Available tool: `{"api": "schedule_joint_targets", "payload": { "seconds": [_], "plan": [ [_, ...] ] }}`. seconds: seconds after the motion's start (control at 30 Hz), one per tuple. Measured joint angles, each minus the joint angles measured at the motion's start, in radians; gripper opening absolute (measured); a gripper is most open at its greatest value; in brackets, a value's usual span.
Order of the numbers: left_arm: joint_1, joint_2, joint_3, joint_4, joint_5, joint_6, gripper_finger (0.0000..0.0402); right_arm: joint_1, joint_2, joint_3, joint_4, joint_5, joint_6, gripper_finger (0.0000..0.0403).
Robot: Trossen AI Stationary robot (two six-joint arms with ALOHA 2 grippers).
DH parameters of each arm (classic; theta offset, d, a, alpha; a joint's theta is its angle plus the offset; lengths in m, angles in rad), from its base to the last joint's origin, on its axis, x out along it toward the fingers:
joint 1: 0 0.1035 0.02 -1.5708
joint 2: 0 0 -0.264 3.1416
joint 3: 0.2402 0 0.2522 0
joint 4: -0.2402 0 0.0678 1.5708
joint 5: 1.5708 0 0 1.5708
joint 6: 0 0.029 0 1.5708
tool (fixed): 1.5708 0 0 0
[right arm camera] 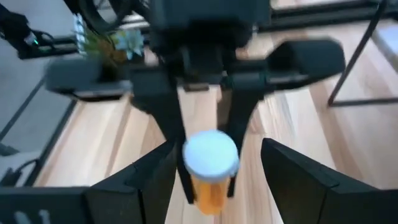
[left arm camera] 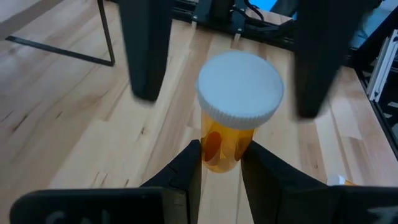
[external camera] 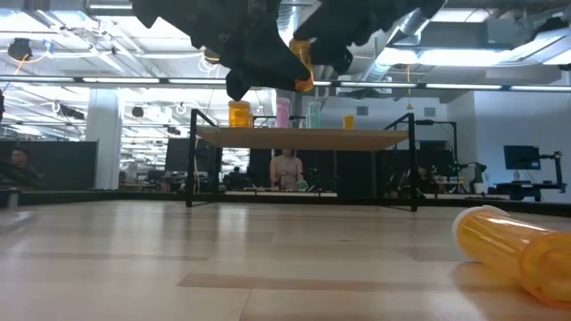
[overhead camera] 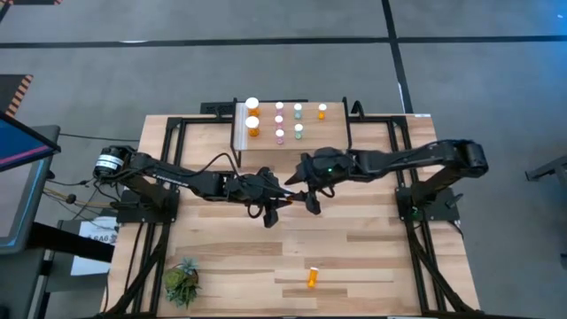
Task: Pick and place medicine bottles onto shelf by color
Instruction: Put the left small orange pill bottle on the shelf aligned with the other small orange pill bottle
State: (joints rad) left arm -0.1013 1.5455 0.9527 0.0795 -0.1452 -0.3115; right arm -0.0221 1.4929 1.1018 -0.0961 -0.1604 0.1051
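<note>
Right now the two arms meet above the middle of the tabletop [overhead camera: 354,239]. The left gripper [left arm camera: 221,163] is clamped on the body of a small orange bottle [left arm camera: 225,144] with a white cap, held up off the wood. The right gripper [right arm camera: 214,163] faces it with its fingers spread apart on either side of that cap, not touching. The shelf [overhead camera: 332,142] by the far edge carries eight bottles. Another orange bottle [overhead camera: 314,278] lies on its side near the front edge, with a potted plant [overhead camera: 182,281] at the front left corner.
</note>
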Motion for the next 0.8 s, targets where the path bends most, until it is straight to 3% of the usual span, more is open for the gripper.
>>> {"api": "schedule_joint_targets", "payload": {
  "seconds": [0.6,0.8],
  "plan": [
    [0.0,0.0,0.0,-0.006,-0.001,0.002,0.0078,0.0,0.033,0.014,-0.003,0.0,0.002,0.0254],
    [0.0,0.0,0.0,-0.006,0.0,0.003,0.0078,0.0,0.033,0.014,-0.007,0.0,-0.001,0.0229]
  ]
}}
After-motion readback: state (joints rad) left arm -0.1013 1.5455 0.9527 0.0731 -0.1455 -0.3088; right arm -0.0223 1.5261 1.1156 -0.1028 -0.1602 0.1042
